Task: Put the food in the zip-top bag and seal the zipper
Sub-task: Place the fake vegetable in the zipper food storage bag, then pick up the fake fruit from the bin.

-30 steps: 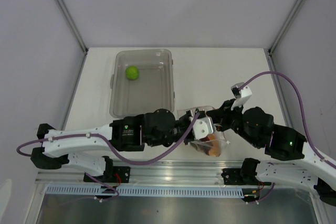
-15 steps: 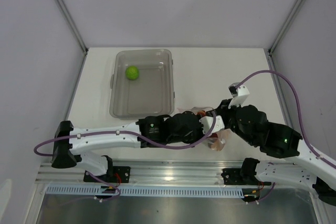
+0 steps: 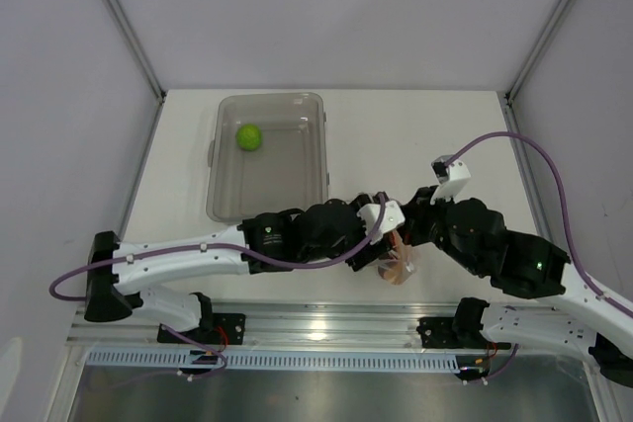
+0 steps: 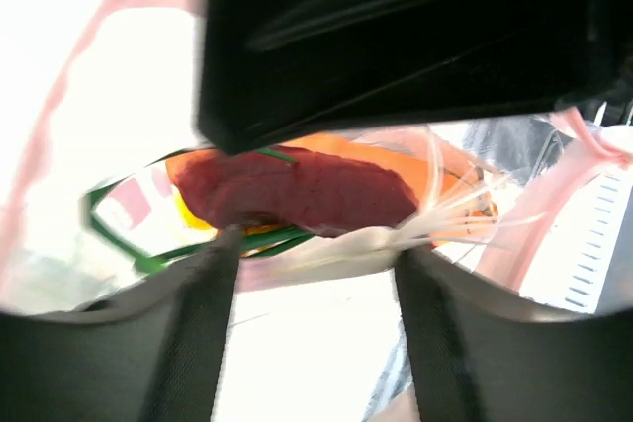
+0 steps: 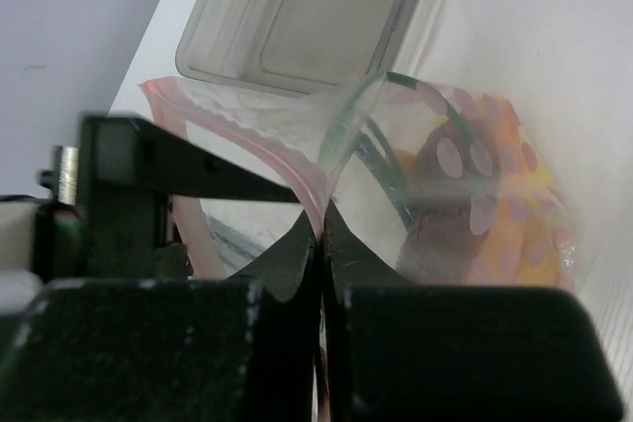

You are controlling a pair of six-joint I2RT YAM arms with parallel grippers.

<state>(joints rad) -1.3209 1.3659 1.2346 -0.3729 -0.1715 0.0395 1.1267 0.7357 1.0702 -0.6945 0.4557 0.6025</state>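
Right wrist view: the zipper (image 5: 218,135) is being pinched by the right fingers (image 5: 287,256), the left fingers (image 4: 193,333) are being spread over the zip-top bag (image 5: 465,175), and the lime (image 3: 248,135) is likely being fetched next.

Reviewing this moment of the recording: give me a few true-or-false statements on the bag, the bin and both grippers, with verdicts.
1. The green lime lies in the grey bin. True.
2. The right gripper is open and clear of the zip-top bag. False: it is shut on the bag's edge.
3. The left gripper is open. True.
4. The bag is empty. False: a dark-red slice and orange and green pieces show inside it.
5. The bag lies in the bin. False: it is outside the bin, between the two grippers, towards the near edge of the table.
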